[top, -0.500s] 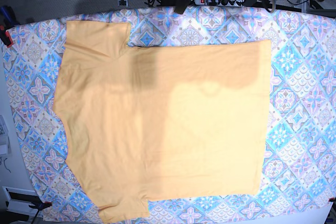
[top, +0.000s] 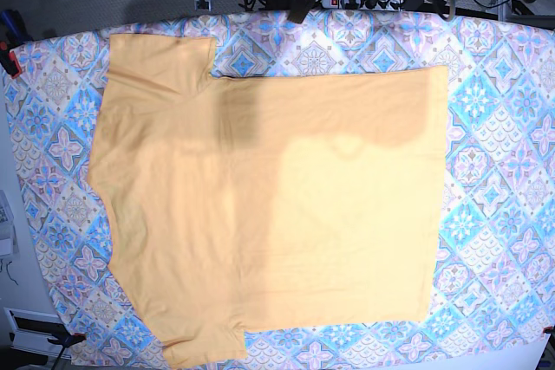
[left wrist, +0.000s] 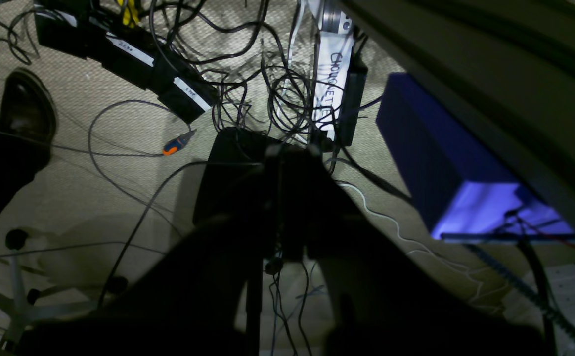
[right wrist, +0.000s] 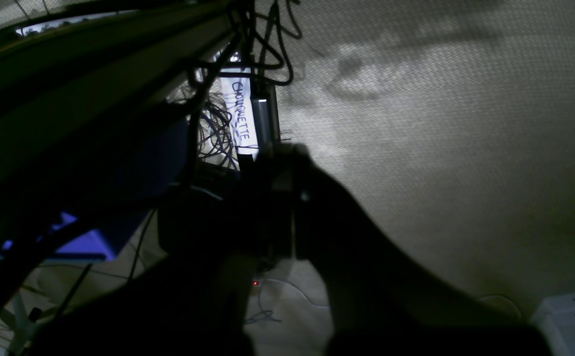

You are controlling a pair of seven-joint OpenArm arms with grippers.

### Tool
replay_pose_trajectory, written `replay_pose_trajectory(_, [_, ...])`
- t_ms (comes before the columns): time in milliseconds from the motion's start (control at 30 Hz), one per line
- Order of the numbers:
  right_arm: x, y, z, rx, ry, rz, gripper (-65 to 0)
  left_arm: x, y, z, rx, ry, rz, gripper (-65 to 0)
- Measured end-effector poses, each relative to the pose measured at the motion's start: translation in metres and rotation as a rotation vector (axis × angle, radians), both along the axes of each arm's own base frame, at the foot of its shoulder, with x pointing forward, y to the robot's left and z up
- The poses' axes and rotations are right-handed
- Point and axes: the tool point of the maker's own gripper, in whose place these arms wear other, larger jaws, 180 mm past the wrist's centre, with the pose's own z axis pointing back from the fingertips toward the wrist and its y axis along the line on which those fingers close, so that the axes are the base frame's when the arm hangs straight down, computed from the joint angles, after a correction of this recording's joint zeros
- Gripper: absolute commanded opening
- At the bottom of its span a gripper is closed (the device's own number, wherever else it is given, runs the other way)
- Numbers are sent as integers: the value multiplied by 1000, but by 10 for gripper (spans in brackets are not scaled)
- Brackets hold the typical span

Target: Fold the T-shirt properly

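Note:
The yellow-orange T-shirt (top: 269, 205) lies spread flat on the patterned tablecloth (top: 503, 145) in the base view. Its sleeves sit at the upper left and lower left, and its hem runs down the right side. A shadow falls across its upper middle. Both grippers show at the top of the base view. In the left wrist view, my left gripper (left wrist: 287, 155) is a dark shape with its fingers together, hanging over the floor with nothing held. My right gripper (right wrist: 277, 153) looks the same in the right wrist view, shut and empty above the carpet.
Tangled cables (left wrist: 247, 89), a power strip (left wrist: 124, 54), a blue box (left wrist: 445, 158) and a dark shoe (left wrist: 25, 109) lie on the floor behind the table. The table's far edge (top: 286, 15) borders this clutter. Red clamps (top: 16, 62) hold the cloth at the left.

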Motion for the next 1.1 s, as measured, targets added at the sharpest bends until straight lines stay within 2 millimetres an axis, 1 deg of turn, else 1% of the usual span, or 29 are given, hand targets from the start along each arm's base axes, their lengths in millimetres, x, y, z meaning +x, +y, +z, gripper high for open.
replay_pose_trajectory(633, [0,0,0,0,0,0,-648,0,0,0,0,0,0,-650])
replay_pose_trajectory(800, [0,0,0,0,0,-3,-648,-4,0,1,1,-9,1,-650])
replay_pose_trajectory(900, [-8,0,1,-2,-3,-3,-648,-6,1,3,3,-29,2,-650])
replay_pose_trajectory(967, [-21,0,1,-1,25,-3,-648,-8,1,3,3,-29,1,-650])
replay_pose_trajectory(1067, [-25,-1,2,-3,28,-3,-648,-14,6,3,8,-19,0,-650])
replay_pose_trajectory(1100, [-26,-5,2,-8,25,-3,-648,-14,9,4,13,-20,-1,-650])
